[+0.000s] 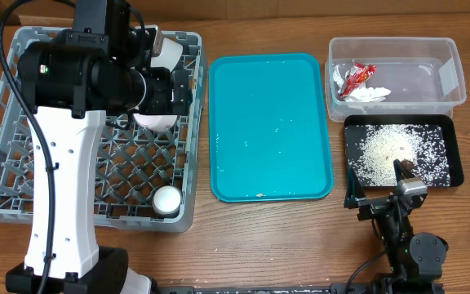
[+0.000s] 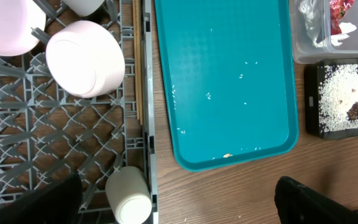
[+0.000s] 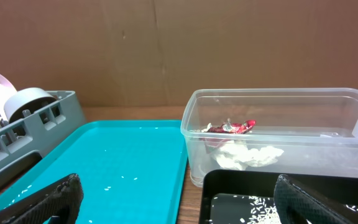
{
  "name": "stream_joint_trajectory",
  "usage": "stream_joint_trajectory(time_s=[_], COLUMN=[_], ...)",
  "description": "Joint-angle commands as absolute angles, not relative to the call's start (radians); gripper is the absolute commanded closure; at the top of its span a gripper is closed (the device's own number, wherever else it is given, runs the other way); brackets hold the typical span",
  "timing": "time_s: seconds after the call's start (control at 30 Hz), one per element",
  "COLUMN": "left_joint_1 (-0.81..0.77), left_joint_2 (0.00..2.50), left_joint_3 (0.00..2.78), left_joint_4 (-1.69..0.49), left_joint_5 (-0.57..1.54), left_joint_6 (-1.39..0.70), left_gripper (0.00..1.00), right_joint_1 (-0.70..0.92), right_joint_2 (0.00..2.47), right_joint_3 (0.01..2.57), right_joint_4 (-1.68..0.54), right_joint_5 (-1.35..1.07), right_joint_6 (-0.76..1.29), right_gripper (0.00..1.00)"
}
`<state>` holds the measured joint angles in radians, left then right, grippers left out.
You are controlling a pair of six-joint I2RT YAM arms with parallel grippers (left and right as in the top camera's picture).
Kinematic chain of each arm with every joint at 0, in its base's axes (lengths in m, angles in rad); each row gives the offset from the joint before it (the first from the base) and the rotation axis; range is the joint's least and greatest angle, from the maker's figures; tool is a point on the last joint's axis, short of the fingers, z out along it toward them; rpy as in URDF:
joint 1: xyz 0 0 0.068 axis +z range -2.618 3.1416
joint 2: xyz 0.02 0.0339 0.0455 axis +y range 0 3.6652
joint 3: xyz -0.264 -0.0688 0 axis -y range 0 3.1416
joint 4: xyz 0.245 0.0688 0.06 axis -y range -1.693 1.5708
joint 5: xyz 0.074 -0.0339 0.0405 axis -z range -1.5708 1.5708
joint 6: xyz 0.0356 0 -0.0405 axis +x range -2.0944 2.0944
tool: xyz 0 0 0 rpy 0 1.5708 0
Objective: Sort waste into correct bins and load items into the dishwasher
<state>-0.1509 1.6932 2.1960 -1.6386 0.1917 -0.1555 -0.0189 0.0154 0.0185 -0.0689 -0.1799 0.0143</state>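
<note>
The grey dish rack [image 1: 6, 171] at the left holds a pink-white plate [image 2: 5, 25], a white bowl [image 2: 84, 57], a small white cup [image 2: 129, 196] and thin chopsticks [image 2: 137, 68]. The clear tub [image 1: 451, 77] holds the red-and-silver wrapper [image 1: 355, 77] and white tissue [image 1: 370, 95]. The black tray [image 1: 455, 155] holds rice grains [image 1: 386, 147] and a brown lump [image 2: 355, 111]. My left gripper [image 2: 179, 208] is open and empty, high above the rack's right edge. My right gripper [image 3: 179, 208] is open and empty, well above the table by the black tray's front left corner [image 1: 375, 186].
The teal serving tray [image 1: 269, 126] lies between the rack and the bins, with a few stray rice grains [image 2: 209, 95] and a tiny golden crumb [image 2: 227, 155] near its front edge. Bare wood table lies in front of it. My left arm [image 1: 64, 188] covers much of the rack.
</note>
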Motion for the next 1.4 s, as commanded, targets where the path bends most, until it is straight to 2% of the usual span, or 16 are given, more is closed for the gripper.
stream_joint_trajectory(time_s=[0.0,0.17,0.37,0.93,1.13,1.37], left_joint_1=[-0.157,-0.158,-0.156,-0.014,-0.003,-0.005], left_joint_2=[1.695,1.651,1.483,0.655,0.364,0.12], left_joint_3=[2.2,2.196,2.027,0.846,0.505,0.231], left_joint_4=[-1.637,-1.572,-1.213,-0.375,-0.206,-0.059], left_joint_5=[0.193,0.104,0.067,0.039,0.04,0.039], left_joint_6=[-0.158,-0.162,-0.132,-0.099,-0.096,-0.061], left_gripper=[0.0,0.0,0.0,0.0,0.0,0.0], right_joint_1=[-0.017,-0.017,-0.017,-0.017,-0.017,-0.017], right_joint_2=[0.003,0.003,0.003,0.003,0.003,0.003], right_joint_3=[0.008,0.008,0.008,0.008,0.008,0.008], right_joint_4=[-0.065,-0.065,-0.065,-0.065,-0.065,-0.065], right_joint_5=[-0.187,-0.187,-0.187,-0.187,-0.187,-0.187], right_joint_6=[0.007,0.007,0.007,0.007,0.007,0.007], right_gripper=[0.0,0.0,0.0,0.0,0.0,0.0])
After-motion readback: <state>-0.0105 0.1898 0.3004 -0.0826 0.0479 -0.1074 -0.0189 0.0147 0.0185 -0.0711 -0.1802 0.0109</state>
